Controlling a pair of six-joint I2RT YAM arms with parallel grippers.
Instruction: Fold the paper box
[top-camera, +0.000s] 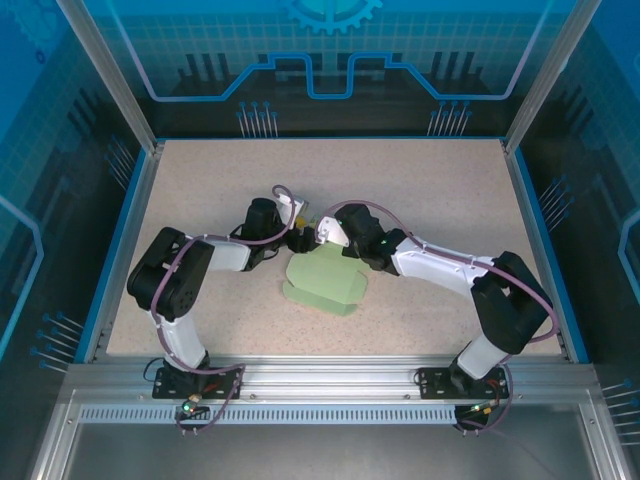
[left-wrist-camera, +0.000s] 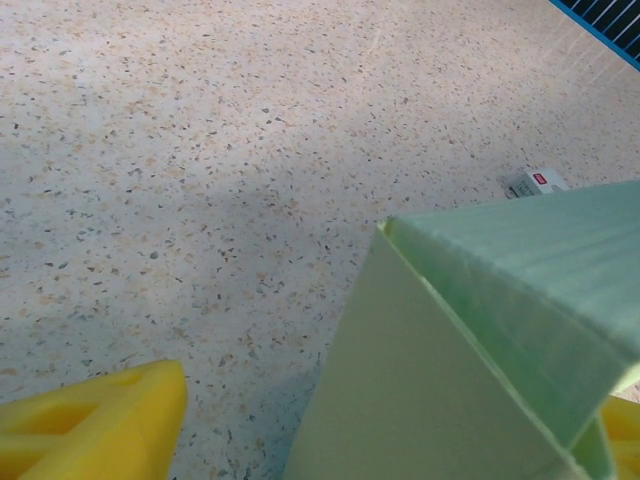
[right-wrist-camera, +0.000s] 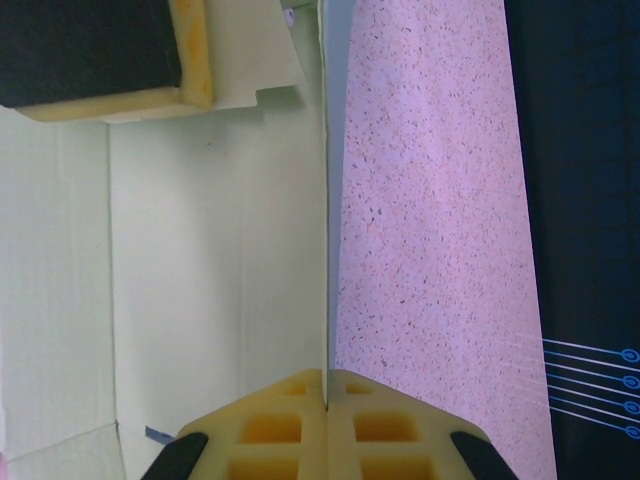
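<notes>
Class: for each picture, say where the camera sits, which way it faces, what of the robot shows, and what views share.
Top external: above, behind the bases, facing down at the table; left arm and right arm meet at the paper box.
Left wrist: faces across the table; left tool straddles the box.
Right wrist: faces along the box wall the right tool pinches.
Shared: the box.

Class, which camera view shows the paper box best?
Top external: most of the paper box shows, outline included. Left wrist shows one raised fold; right wrist, a panel with its edge in the right gripper.
</notes>
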